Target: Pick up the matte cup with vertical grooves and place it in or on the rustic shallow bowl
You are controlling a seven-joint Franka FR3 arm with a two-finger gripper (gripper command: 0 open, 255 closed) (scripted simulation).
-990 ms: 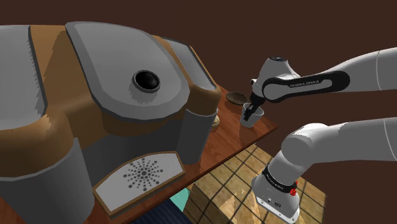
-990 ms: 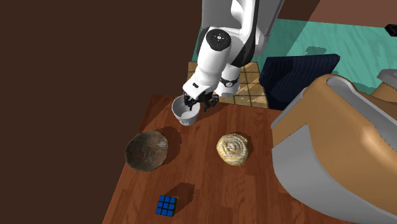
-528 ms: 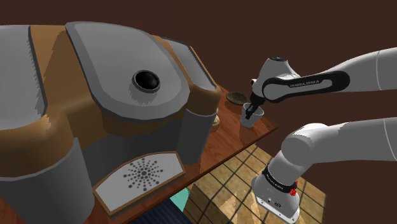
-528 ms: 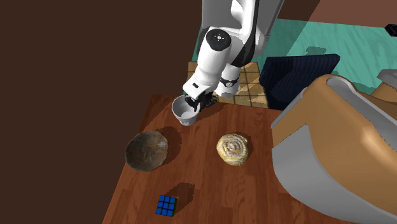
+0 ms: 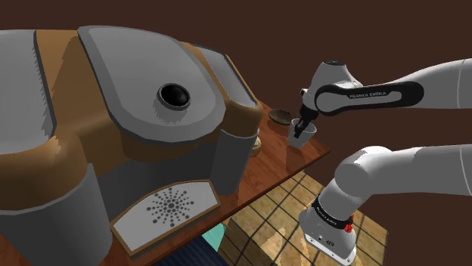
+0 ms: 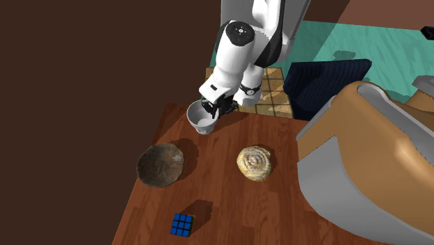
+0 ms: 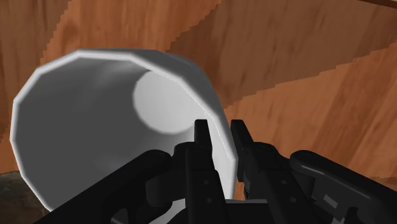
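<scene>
The white cup (image 7: 95,127) is pinched by its wall in my nearly closed gripper (image 7: 219,128). The brown shallow bowl (image 6: 161,166) sits near it.

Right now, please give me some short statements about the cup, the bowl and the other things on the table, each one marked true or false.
1. The claw is shut on the wall of the white cup. True.
2. The cup lies inside the brown bowl. False: it is at the claw, apart from the bowl.
3. A cube with blue faces sits on the wooden table. True.
4. The round spiral object lies in the bowl. False: it lies on the table beside the bowl.
</scene>
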